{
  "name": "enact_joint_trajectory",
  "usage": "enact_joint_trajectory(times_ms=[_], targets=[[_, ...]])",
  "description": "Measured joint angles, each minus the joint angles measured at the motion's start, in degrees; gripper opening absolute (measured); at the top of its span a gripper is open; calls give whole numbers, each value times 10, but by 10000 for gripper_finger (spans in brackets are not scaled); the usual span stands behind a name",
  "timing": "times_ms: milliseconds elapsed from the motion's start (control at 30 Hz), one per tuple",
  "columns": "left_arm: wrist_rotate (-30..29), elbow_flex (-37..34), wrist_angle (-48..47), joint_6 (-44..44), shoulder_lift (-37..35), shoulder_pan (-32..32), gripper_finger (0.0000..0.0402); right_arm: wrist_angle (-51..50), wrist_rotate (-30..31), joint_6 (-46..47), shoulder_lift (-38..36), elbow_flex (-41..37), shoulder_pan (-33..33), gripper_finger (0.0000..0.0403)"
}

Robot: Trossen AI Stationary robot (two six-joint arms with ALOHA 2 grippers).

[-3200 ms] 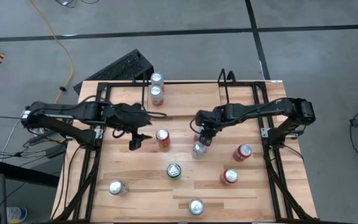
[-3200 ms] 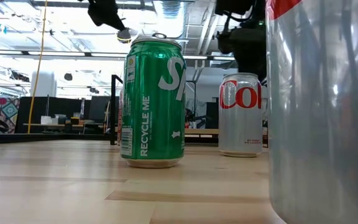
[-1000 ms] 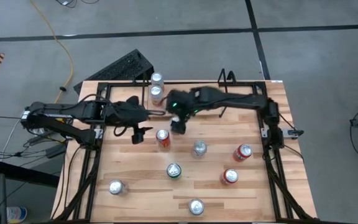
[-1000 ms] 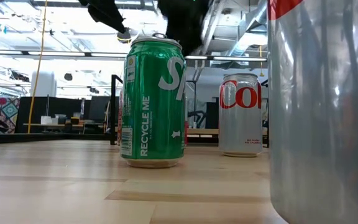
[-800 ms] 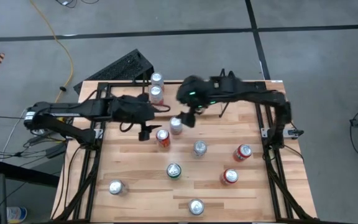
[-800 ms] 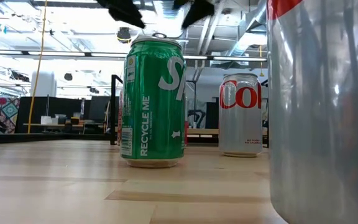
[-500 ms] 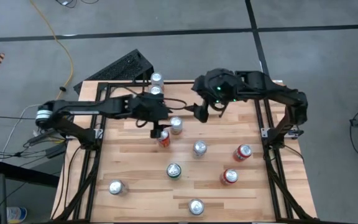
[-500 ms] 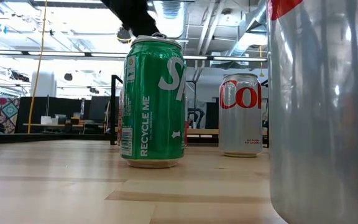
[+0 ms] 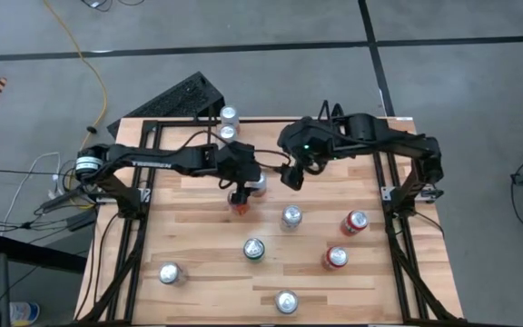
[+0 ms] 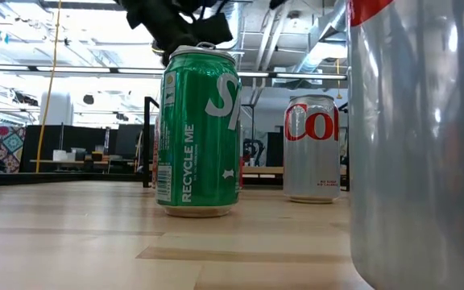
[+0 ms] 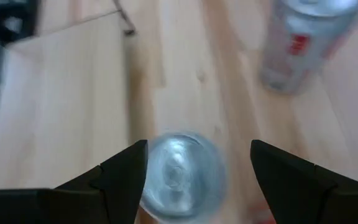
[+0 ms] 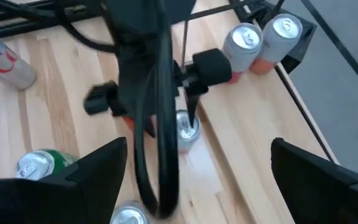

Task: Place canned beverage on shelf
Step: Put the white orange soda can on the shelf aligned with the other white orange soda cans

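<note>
A silver can [image 9: 258, 182] stands upright on the wooden table beside a red can [image 9: 240, 205]. My left gripper [image 9: 243, 189] hovers open over it. In the left wrist view the can's top [image 11: 179, 177] shows between and below the two fingers [image 11: 197, 146], and I see no touch. My right gripper [image 9: 293, 174] hangs open and higher, to the right of the silver can [image 12: 185, 127], with nothing between its fingers [image 12: 197, 180]. The wooden shelf [image 9: 327, 109] runs along the far edge, with two cans [image 9: 229, 124] at its left end.
More cans stand about the table: a silver one [image 9: 291, 216], a green one [image 9: 254, 248], two red ones [image 9: 354, 222] [image 9: 336, 257], and silver ones [image 9: 169, 272] [image 9: 286, 302] near the front. A black tubular frame [image 9: 398, 227] borders the tabletop.
My right gripper, open, has drawn back from the spot where the silver can now stands, going up and toward the table's right. My left gripper has swung toward the right and down over that can, rolling its wrist. The can has been set down on the table.
</note>
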Motion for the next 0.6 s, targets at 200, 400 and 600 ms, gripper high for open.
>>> enact_joint_trajectory(times_ms=[200, 400, 600], targets=[[-21, 0, -7, 14, 7, 3, 268, -4, -1, 1, 3, 0, 1, 369], [12, 1, -1, 17, 17, 13, 268, -3, -1, 0, 0, 0, 2, 369], [21, 0, -6, 24, 24, 20, 268, -7, -2, 0, 0, 0, 2, 369]])
